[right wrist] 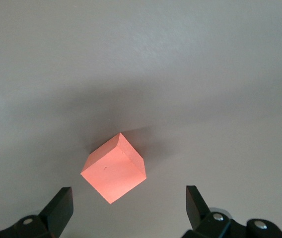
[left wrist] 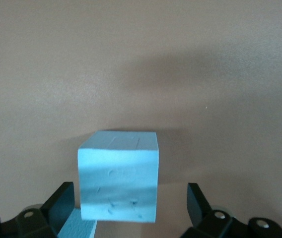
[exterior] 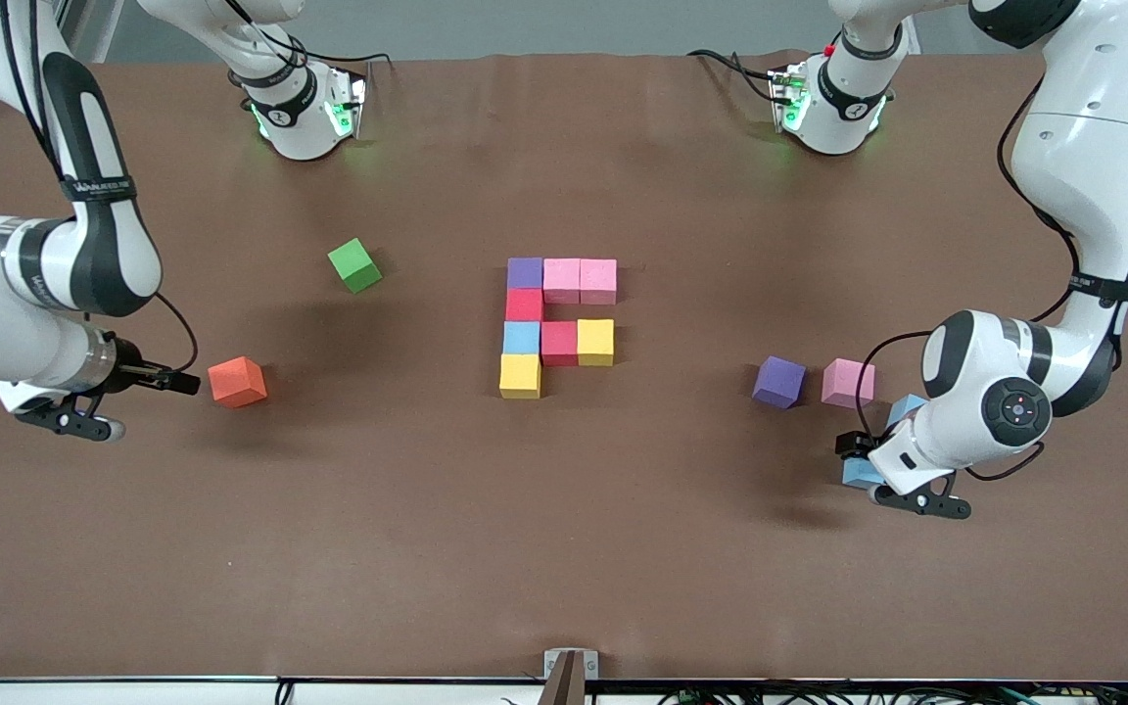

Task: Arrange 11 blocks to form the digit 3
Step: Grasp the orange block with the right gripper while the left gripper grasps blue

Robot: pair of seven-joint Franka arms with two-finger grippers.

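Several blocks form a figure mid-table: a purple block (exterior: 525, 272) and two pink blocks (exterior: 580, 280) in a bar, then a red (exterior: 524, 305), blue (exterior: 521, 338) and yellow block (exterior: 520, 376) in a column, with a red (exterior: 559, 343) and yellow block (exterior: 595, 342) beside it. My left gripper (exterior: 858, 458) (left wrist: 131, 208) stands open around a blue block (exterior: 861, 475) (left wrist: 118, 173), gaps on both sides. A second blue block (exterior: 907, 408) (left wrist: 79, 225) lies beside one finger. My right gripper (exterior: 184, 383) (right wrist: 128, 198) is open, with the orange block (exterior: 237, 381) (right wrist: 113, 168) turned cornerwise just ahead of its fingertips.
Near the left gripper lie a loose purple block (exterior: 779, 381) and a pink block (exterior: 848, 383). A green cube (exterior: 354, 265) sits farther from the front camera than the orange block. The brown table (exterior: 564, 548) is bare toward the front camera.
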